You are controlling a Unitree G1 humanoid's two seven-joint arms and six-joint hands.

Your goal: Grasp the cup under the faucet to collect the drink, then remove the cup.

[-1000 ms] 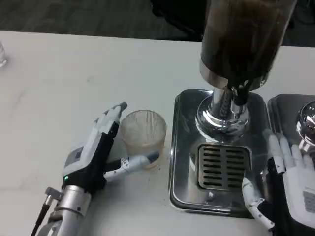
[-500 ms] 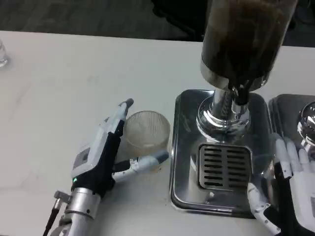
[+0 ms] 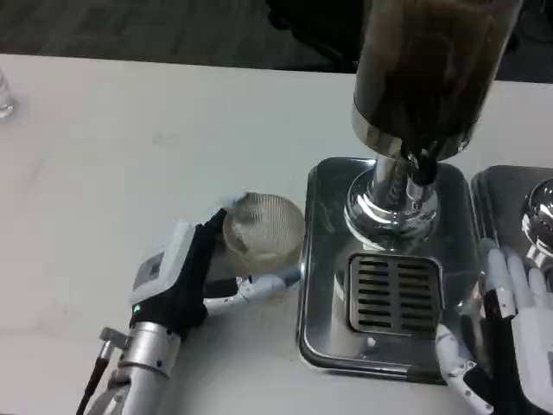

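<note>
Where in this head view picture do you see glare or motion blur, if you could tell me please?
In the head view, glare sits on the dispenser's chrome base and on the shiny drip tray. Motion blur smears the left robot hand, mostly its fingertips, against the ribbed cup. The right robot hand looks soft at the frame edge. The white table is evenly lit.

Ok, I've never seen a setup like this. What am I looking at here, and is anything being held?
The camera sits on a humanoid robot's head, looking down at a white table. Its left hand is closing around a ribbed clear cup, not yet gripping it, just left of a drink dispenser. The dispenser stands on a metal drip tray with a slotted grate. The right hand rests open at the tray's right edge, holding nothing. The cup is not yet under the faucet.
</note>
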